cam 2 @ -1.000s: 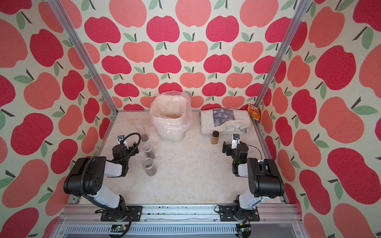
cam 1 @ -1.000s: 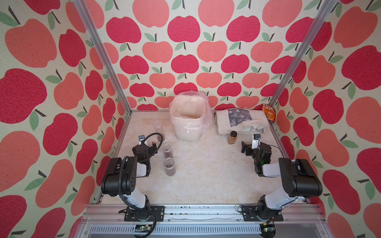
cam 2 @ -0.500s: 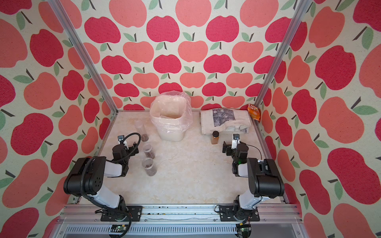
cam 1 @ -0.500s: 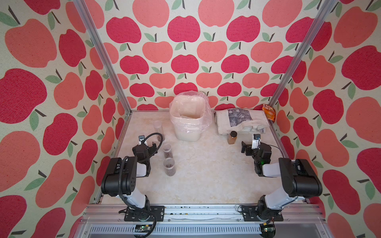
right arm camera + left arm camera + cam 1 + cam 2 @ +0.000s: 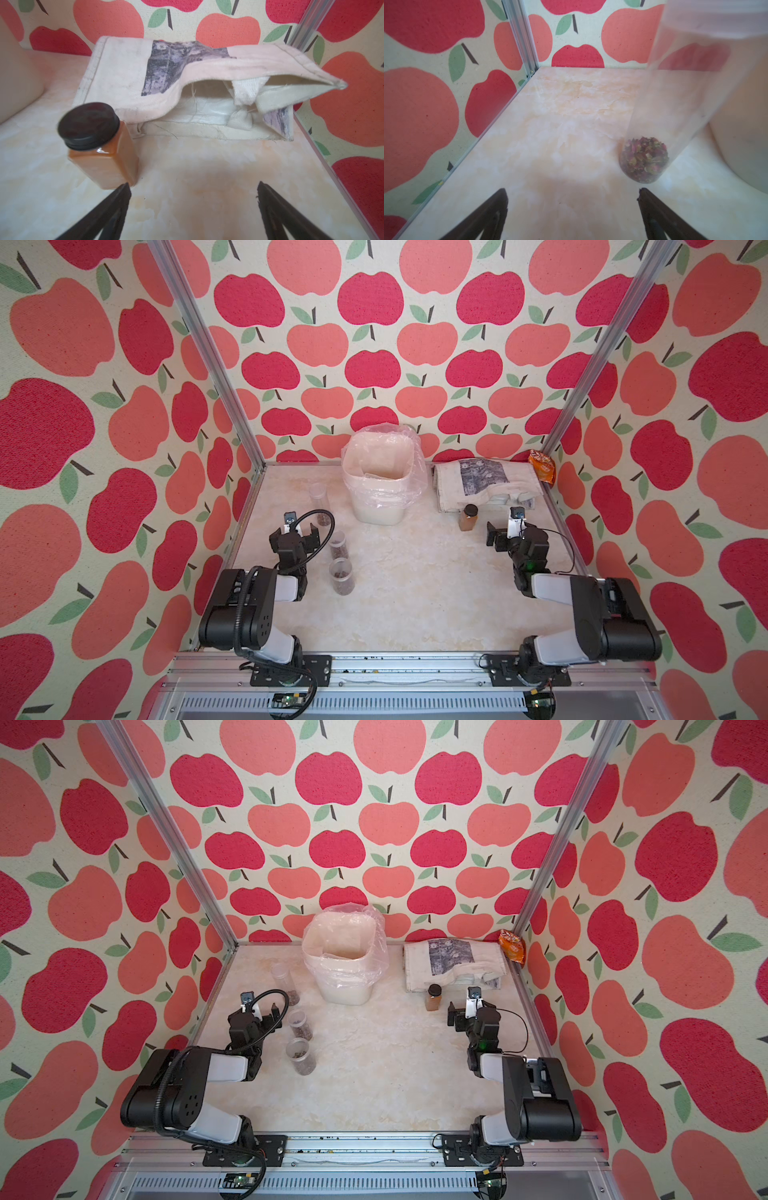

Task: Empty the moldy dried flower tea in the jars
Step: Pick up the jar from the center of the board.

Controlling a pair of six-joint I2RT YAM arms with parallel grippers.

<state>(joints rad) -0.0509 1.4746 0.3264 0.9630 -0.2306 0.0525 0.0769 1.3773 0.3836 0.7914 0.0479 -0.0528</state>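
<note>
Three clear jars stand upright in a row on the left of the table in both top views: a far one [image 5: 318, 497], a middle one [image 5: 338, 542] and a near one [image 5: 341, 575]. Each holds a thin layer of dark dried flower tea [image 5: 343, 589]. My left gripper [image 5: 294, 535] is open and empty just left of the middle jar. In the left wrist view the far jar [image 5: 675, 104] with its tea [image 5: 644, 159] stands ahead of my left gripper [image 5: 572, 199], apart from the fingers. My right gripper [image 5: 509, 531] is open and empty at the right.
A white bin [image 5: 380, 508] lined with a clear plastic bag stands at the back middle. A cloth tote bag [image 5: 486, 481] lies at the back right, with an orange packet [image 5: 542, 466] in the corner. An amber jar with a black cap [image 5: 104, 158] stands close by my right gripper's fingertip [image 5: 122, 193].
</note>
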